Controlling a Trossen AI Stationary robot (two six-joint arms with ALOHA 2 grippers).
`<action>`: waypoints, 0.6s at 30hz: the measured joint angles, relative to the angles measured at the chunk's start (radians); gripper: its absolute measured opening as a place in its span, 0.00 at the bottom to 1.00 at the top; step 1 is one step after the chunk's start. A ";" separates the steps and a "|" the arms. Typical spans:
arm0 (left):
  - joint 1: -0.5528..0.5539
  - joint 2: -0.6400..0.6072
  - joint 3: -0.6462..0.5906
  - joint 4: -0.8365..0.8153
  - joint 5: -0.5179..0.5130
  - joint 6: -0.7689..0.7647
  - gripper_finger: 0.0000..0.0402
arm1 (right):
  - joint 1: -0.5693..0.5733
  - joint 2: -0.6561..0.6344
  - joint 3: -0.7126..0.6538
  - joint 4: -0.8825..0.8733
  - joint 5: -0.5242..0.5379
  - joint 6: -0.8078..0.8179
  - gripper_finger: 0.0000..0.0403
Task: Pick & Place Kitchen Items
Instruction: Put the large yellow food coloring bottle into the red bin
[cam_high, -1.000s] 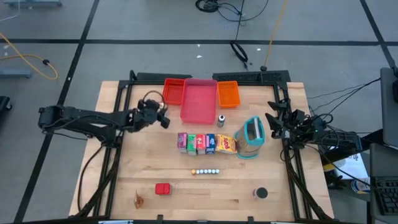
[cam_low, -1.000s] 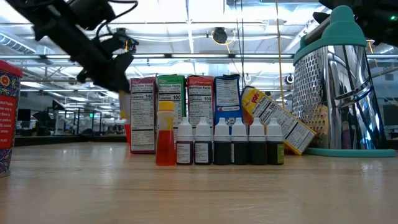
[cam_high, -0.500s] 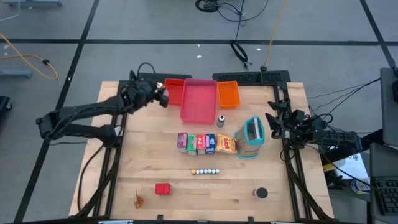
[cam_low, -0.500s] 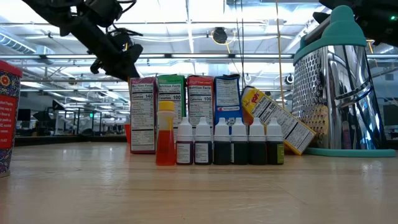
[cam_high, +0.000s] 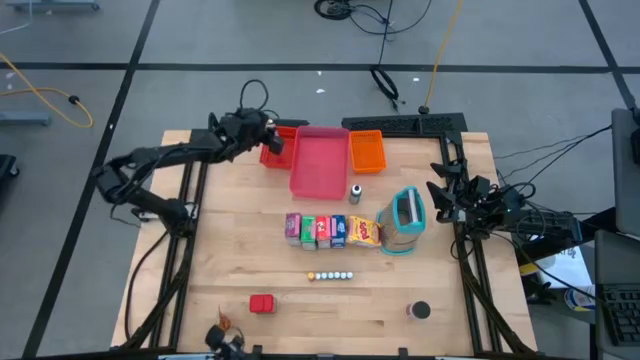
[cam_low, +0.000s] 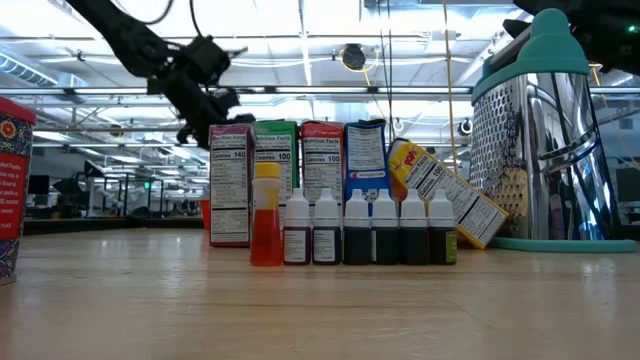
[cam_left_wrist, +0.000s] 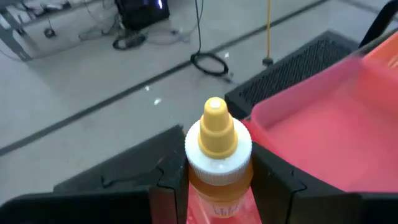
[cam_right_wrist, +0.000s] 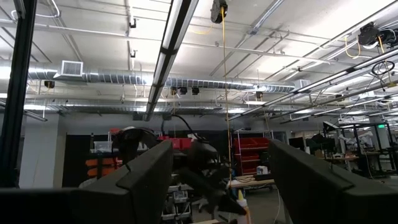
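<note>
The left pincer (cam_high: 270, 146) was clamped on a bottle (cam_left_wrist: 217, 155) with a yellow nozzle, white collar and orange-red body, held between its two dark fingers (cam_left_wrist: 165, 186). It hung above the bench's (cam_high: 240, 250) far left part, over the red tray (cam_high: 282, 146), just beside the pink tray (cam_high: 320, 160). In the left wrist view the pink tray's (cam_left_wrist: 323, 137) rim lay right next to the bottle.

Beyond the pink tray sat the orange tray (cam_high: 367, 150), and near its front corner stood a small dark-capped item (cam_high: 355, 192). Mid-bench, a row of food boxes (cam_high: 318, 230) ran purple, green, red, blue, with a yellow one (cam_high: 364, 232) tilted against the teal-and-white grater (cam_high: 404, 220). In the low view the boxes (cam_low: 300, 180) stood upright behind a row of tiny bottles (cam_low: 365, 232) and a taller orange bottle (cam_low: 266, 215), while the yellow box (cam_low: 440, 195) leaned toward the grater (cam_low: 545, 130). From above, that row of bottles (cam_high: 330, 275) showed as pale dots nearer the front edge. A red block (cam_high: 262, 303) lay front left, a small brown thing (cam_high: 222, 321) near it, and a dark can (cam_high: 419, 311) front right.

The right pincer (cam_high: 440, 195) waited at the bench's right edge beside the grater, its fingers (cam_right_wrist: 143, 174) spread apart and holding nothing.
</note>
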 joint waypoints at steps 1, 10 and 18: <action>0.012 0.022 0.007 0.001 0.004 0.000 0.30 | 0.000 0.000 0.000 0.000 0.000 0.000 0.63; 0.080 0.155 0.067 0.029 0.073 0.027 0.30 | 0.000 0.000 0.000 -0.001 0.000 -0.001 0.63; 0.117 0.185 0.070 0.053 0.076 0.031 0.30 | 0.000 0.000 0.000 -0.020 0.000 -0.003 0.63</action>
